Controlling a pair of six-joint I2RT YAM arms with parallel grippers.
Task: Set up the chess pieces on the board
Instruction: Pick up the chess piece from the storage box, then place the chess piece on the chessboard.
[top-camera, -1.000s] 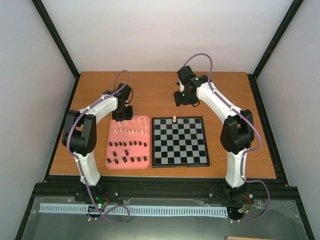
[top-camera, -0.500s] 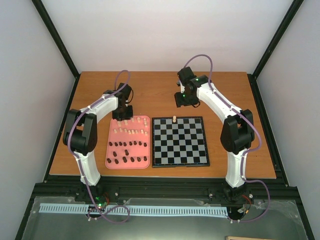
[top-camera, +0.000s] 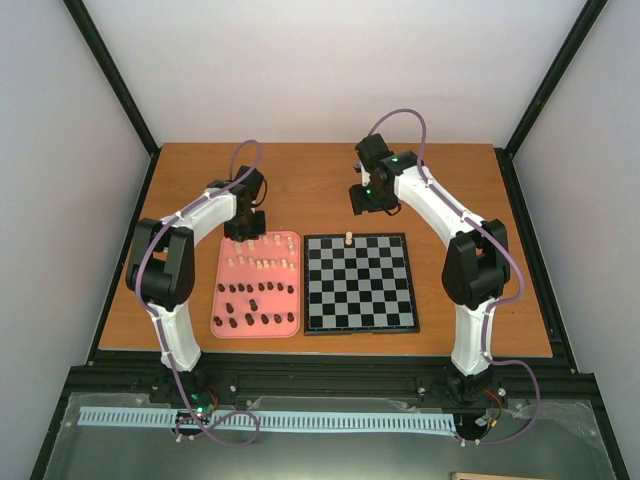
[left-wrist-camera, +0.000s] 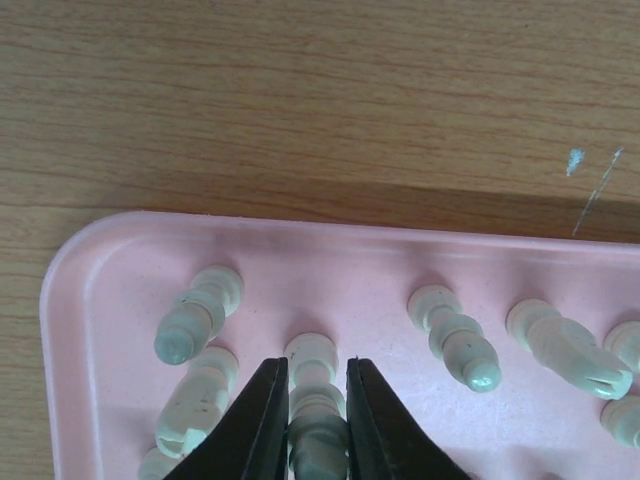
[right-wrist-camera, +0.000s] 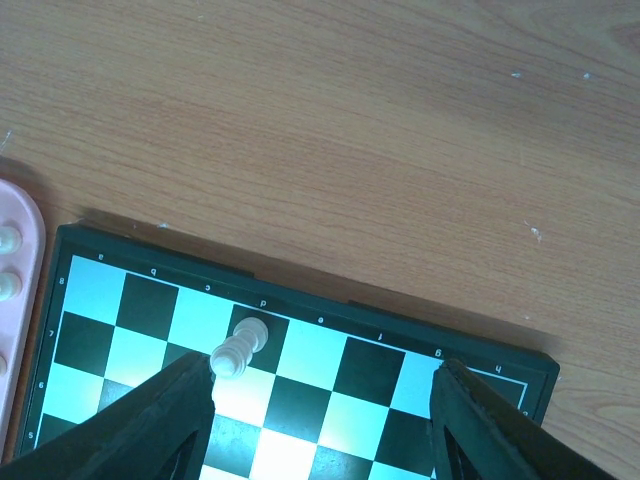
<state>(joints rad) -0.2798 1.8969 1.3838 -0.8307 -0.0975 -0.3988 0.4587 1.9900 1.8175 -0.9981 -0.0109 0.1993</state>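
The board (top-camera: 385, 290) lies at the table's middle with one cream chess piece (top-camera: 348, 238) standing on its far row, also seen in the right wrist view as the piece (right-wrist-camera: 238, 350) on a dark square of the board (right-wrist-camera: 310, 350). My right gripper (right-wrist-camera: 322, 368) hovers open over that far edge, the piece by its left finger. Left of the board, my left gripper (top-camera: 245, 232) reaches into the pink tray's far end. There the left gripper (left-wrist-camera: 316, 364) is shut on a standing cream chess piece (left-wrist-camera: 313, 349), both fingers pressed against its sides.
The pink tray (top-camera: 257, 333) holds several cream pieces (top-camera: 262, 263) in its far half and several dark brown pieces (top-camera: 255, 305) in its near half. More cream pieces (left-wrist-camera: 195, 315) stand close on both sides of the gripped one. Bare wooden table (top-camera: 300, 190) lies beyond tray and board.
The left gripper's jaws have closed in on the cream piece in the tray. Neither arm has visibly shifted, and the right gripper stays as it was.
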